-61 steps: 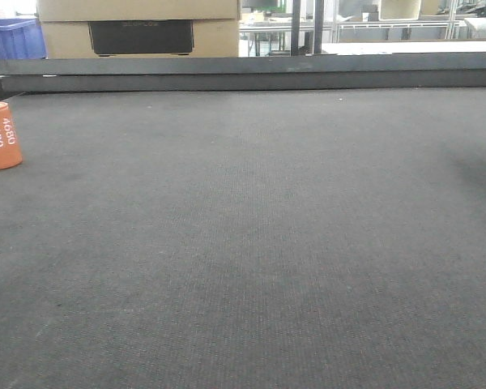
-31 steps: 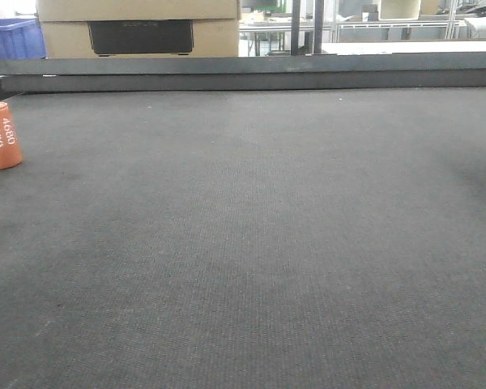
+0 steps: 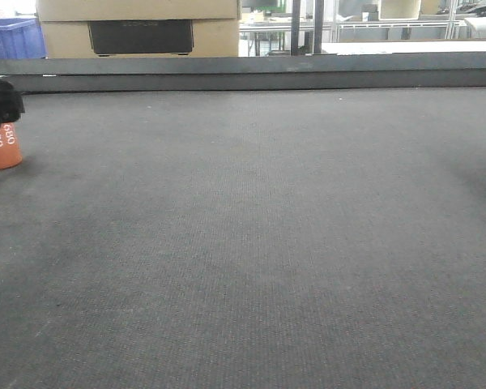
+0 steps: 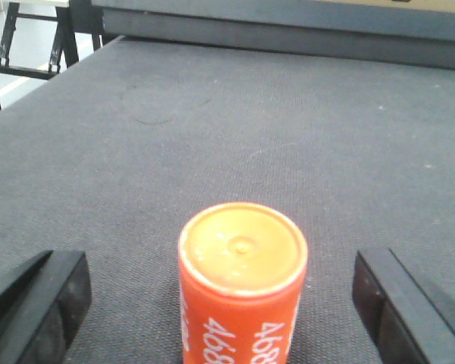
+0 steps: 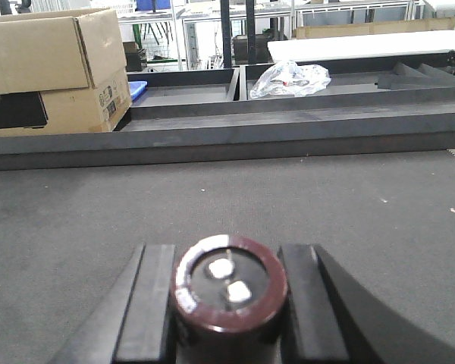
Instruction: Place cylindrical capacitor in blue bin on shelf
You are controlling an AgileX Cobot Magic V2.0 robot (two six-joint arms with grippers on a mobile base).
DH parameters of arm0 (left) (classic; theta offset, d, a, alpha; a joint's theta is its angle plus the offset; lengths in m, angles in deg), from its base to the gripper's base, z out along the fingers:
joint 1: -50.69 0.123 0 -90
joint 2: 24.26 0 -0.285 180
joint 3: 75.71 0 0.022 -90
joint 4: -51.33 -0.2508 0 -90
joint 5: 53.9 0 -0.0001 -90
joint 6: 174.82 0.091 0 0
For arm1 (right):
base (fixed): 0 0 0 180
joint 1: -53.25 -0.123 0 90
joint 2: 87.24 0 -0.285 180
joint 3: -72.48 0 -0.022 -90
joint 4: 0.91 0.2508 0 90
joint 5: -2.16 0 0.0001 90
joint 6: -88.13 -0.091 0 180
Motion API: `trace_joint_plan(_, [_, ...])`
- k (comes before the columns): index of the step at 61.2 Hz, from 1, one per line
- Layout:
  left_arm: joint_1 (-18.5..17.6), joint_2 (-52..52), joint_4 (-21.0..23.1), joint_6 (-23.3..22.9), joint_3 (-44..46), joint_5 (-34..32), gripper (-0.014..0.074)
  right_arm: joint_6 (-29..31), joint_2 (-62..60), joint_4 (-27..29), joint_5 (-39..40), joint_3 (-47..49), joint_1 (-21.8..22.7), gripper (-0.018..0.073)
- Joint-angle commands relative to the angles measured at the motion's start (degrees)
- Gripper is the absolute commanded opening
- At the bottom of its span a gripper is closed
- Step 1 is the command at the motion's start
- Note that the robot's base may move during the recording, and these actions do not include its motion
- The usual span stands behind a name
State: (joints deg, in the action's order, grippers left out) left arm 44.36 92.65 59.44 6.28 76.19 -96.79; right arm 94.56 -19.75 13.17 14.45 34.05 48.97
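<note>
My right gripper is shut on a dark maroon cylindrical capacitor with two pale terminals on top, held just above the grey mat. An orange cylinder marked 4680 stands upright on the mat. My left gripper is open, with one black finger on each side of the orange cylinder and well apart from it. In the front view that gripper covers the top of the orange cylinder at the far left. A blue bin stands beyond the table at the back left. Shiny metal shelving shows beyond the table.
A raised dark rail borders the far edge of the grey mat. A cardboard box stands behind the rail. A crumpled clear plastic bag lies on the bench beyond. The mat's left edge drops to the floor.
My left gripper has come into the front view at the left edge and now covers the top of the orange cylinder. The cylinder has not moved.
</note>
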Motion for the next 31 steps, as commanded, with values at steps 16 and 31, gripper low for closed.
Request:
trace_joint_plan(16, [-0.1,8.0,1.1,-0.3,8.1,-1.4,0.0599,0.0,-0.4,-0.4,1.3,-0.2,-0.2,-0.0167])
trace_joint_plan(31, [-0.1,10.1,4.0,-0.3,9.5,-1.4,0.0578,0.0,-0.4,-0.8,1.3,-0.2,-0.2,-0.0167])
